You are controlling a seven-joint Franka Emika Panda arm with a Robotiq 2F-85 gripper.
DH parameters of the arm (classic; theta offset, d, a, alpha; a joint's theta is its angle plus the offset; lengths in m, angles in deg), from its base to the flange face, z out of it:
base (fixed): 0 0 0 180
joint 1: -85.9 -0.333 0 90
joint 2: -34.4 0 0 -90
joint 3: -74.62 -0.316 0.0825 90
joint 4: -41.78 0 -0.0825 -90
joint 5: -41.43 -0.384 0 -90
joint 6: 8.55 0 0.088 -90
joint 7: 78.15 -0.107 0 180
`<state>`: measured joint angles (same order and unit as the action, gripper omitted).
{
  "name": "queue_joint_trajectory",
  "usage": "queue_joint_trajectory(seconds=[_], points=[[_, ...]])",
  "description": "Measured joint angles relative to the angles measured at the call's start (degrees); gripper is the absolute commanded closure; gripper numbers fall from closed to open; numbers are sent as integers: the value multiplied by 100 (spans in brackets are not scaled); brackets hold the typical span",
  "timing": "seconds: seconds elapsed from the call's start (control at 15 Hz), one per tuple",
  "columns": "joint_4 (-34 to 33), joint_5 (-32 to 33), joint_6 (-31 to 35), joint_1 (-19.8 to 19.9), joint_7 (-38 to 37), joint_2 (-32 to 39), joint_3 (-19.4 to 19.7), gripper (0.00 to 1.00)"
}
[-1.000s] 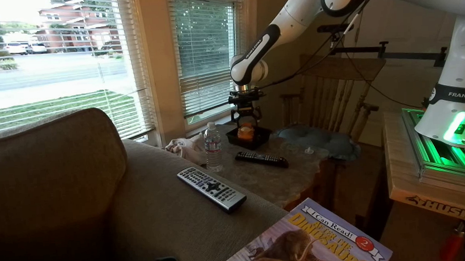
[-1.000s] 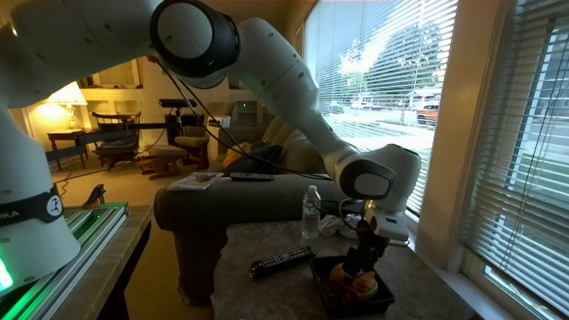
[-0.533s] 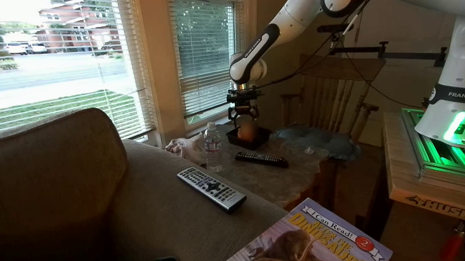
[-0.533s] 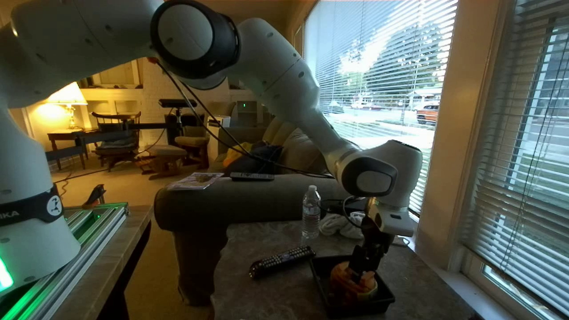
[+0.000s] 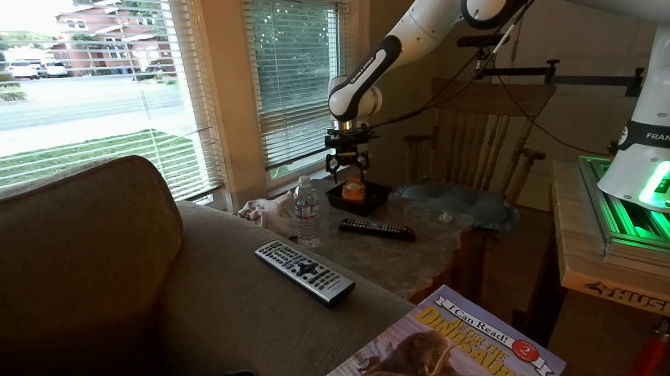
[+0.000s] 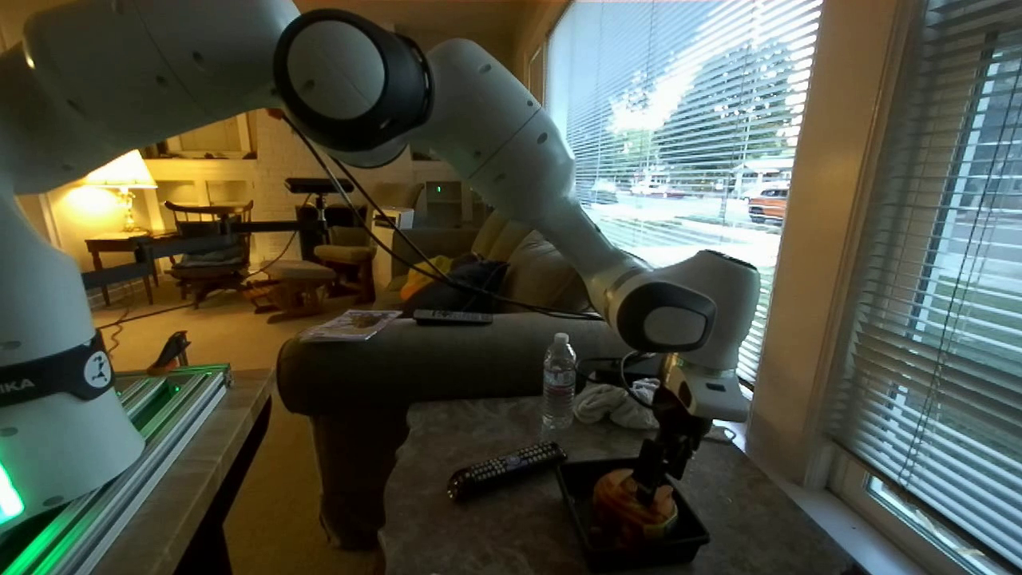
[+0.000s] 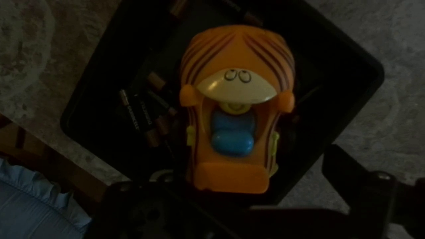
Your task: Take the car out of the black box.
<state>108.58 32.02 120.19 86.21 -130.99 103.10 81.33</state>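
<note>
The orange toy car [image 5: 354,191] sits in the low black box [image 5: 382,198] on the small table, and both also show in an exterior view, the car [image 6: 616,507] and the box [image 6: 693,540]. In the wrist view the car [image 7: 239,49] has a blue seat and a pale windshield with eyes, and lies inside the box [image 7: 363,68]. My gripper [image 5: 350,180] points down over the box with its jaws spread wide and nothing between them. In the wrist view the fingers [image 7: 342,172] stand near the car's orange end; the left one is dark and hard to make out.
Several loose batteries [image 7: 144,116] lie in the box beside the car. A black remote [image 5: 376,229], a water bottle [image 5: 307,214] and a white cloth [image 5: 268,213] are on the table near the box. The window blinds [image 6: 942,279] stand close behind.
My gripper has shifted slightly sideways, leftward in one exterior view and rightward in the other, and a little up. Its jaws stay open. The car and box have not moved.
</note>
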Motion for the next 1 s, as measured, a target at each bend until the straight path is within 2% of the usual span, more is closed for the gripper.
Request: queue_joint_trajectory(seconds=[0.93, 1.0], points=[[-211, 0, -526, 12, -1, 177, 11, 0], [-255, 0, -524, 16, 0, 225, 21, 3]])
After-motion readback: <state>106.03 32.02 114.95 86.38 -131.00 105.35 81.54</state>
